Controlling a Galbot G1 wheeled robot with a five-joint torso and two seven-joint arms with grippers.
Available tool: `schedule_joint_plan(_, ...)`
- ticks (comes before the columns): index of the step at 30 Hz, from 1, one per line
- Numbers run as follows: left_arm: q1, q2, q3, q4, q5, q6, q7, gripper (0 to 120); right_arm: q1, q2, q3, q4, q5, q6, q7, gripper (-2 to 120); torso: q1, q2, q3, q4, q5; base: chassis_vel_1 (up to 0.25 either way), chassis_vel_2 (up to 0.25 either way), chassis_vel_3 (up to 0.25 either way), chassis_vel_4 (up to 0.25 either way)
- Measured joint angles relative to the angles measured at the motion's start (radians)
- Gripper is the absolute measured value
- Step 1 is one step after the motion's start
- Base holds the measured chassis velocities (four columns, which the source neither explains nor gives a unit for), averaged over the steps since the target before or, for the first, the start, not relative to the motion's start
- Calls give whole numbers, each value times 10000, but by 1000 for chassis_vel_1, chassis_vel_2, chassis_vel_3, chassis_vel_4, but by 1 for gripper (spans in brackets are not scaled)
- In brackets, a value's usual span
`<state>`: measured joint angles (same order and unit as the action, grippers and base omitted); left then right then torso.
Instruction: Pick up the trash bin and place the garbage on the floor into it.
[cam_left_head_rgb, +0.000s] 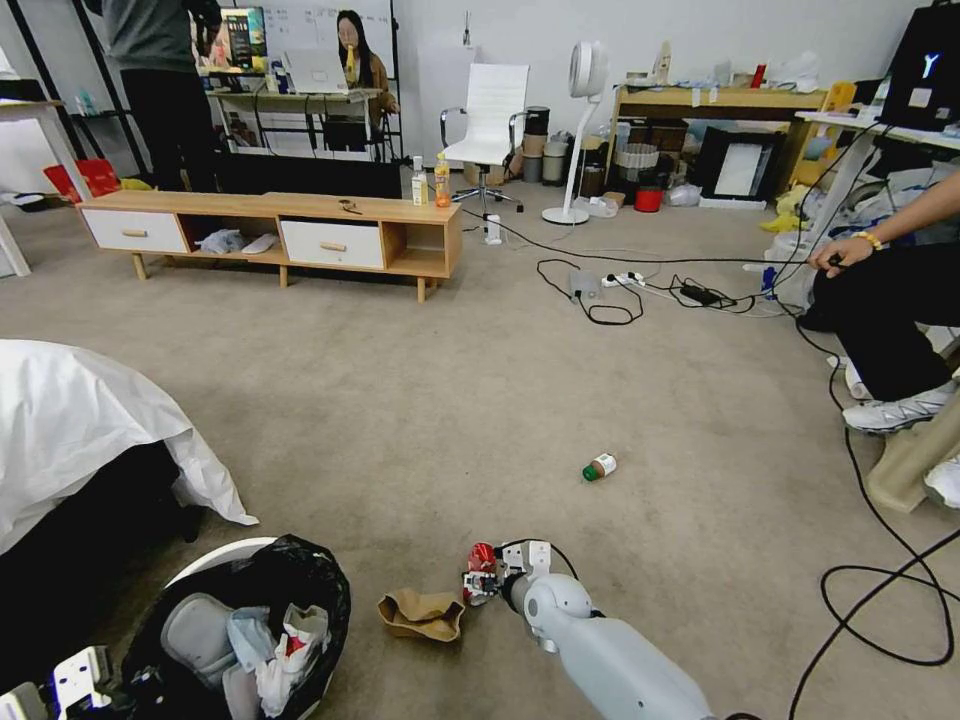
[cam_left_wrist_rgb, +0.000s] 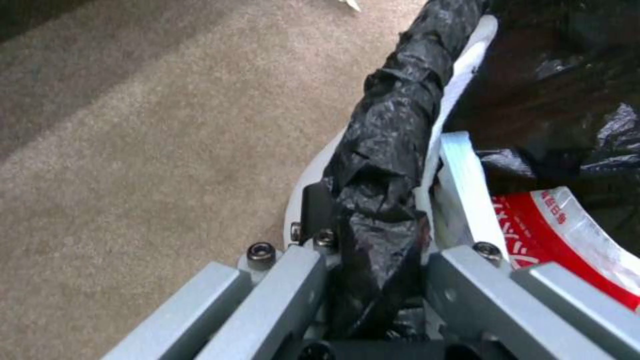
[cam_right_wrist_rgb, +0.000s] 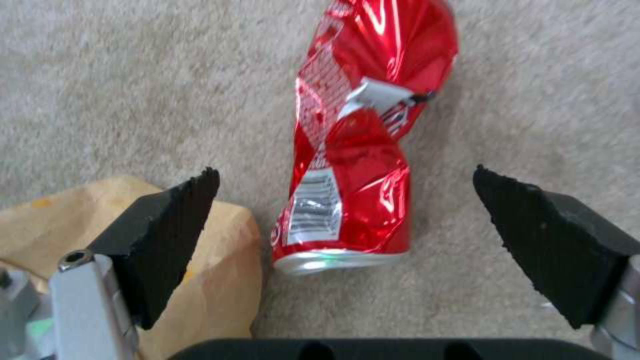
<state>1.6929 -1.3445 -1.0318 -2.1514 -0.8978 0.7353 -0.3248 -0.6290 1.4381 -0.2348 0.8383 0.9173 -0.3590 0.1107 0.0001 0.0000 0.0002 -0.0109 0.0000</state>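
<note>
The trash bin (cam_left_head_rgb: 255, 590), white with a black bag, hangs at the lower left, with tissues and a red wrapper (cam_left_wrist_rgb: 567, 230) inside. My left gripper (cam_left_wrist_rgb: 383, 200) is shut on the bin's bag-covered rim (cam_left_wrist_rgb: 400, 100). The garbage lies on the carpet floor (cam_left_head_rgb: 420, 400). It is a crushed red soda can (cam_right_wrist_rgb: 353, 150), torn brown cardboard (cam_left_head_rgb: 421, 613) beside it, and a green-capped bottle (cam_left_head_rgb: 599, 467) farther off. My right gripper (cam_right_wrist_rgb: 343, 171) hangs open low over the can, one pad on each side and one pad over the cardboard (cam_right_wrist_rgb: 227, 260).
A bed with a white sheet (cam_left_head_rgb: 80, 420) stands at the left. Black cables (cam_left_head_rgb: 880, 600) loop over the carpet at the right, near a seated person's legs (cam_left_head_rgb: 890, 330). A low wooden cabinet (cam_left_head_rgb: 270, 235) stands farther back.
</note>
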Motion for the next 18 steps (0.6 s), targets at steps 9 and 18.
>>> schedule_joint_plan(9,43,-8,2,-30,-2,0,11,1,57,256,48,-621,-468,326,-707,96,0,0,-1,0,0,0,0,0,0)
schedule_joint_plan(18,45,-53,48,-71,4,0,18,1,166,513,147,-1196,-958,679,-1488,97,0,0,0,0,0,0,0,0,0)
